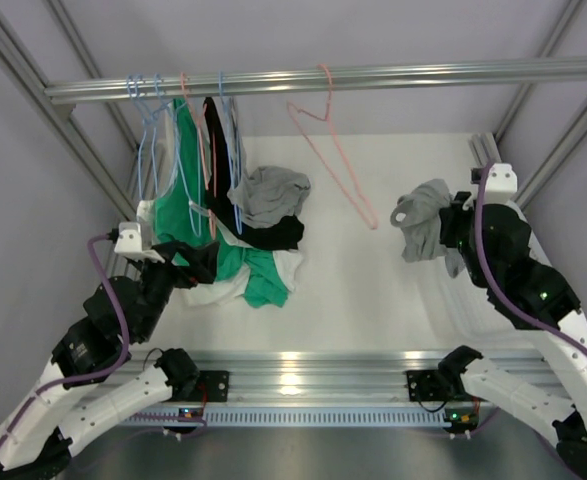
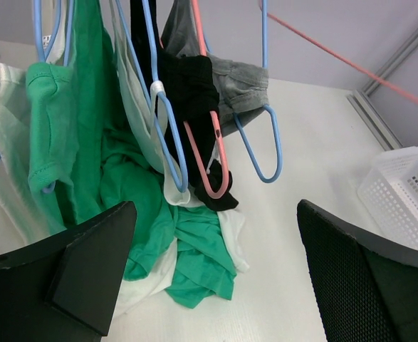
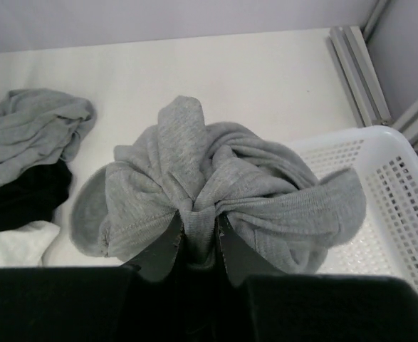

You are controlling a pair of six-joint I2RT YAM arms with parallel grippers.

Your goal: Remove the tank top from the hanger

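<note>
My right gripper [image 1: 447, 232] [image 3: 198, 229] is shut on a bunched fold of the grey tank top [image 1: 422, 218] [image 3: 194, 160]. The top hangs crumpled from the jaws, above the table's right side and just left of a white basket [image 3: 397, 187]. An empty pink hanger [image 1: 331, 150] dangles tilted from the metal rail [image 1: 373, 76], apart from the top. My left gripper [image 1: 189, 266] [image 2: 214, 208] is open at the left, with nothing between its fingers, in front of the hanging clothes.
Blue and pink hangers [image 2: 167, 135] carry green [image 1: 185, 195], white and black garments at the rail's left. Under them lies a heap of green [image 2: 194, 249], white, black [image 1: 273, 236] and grey [image 1: 273, 190] clothes. Frame posts stand at both sides.
</note>
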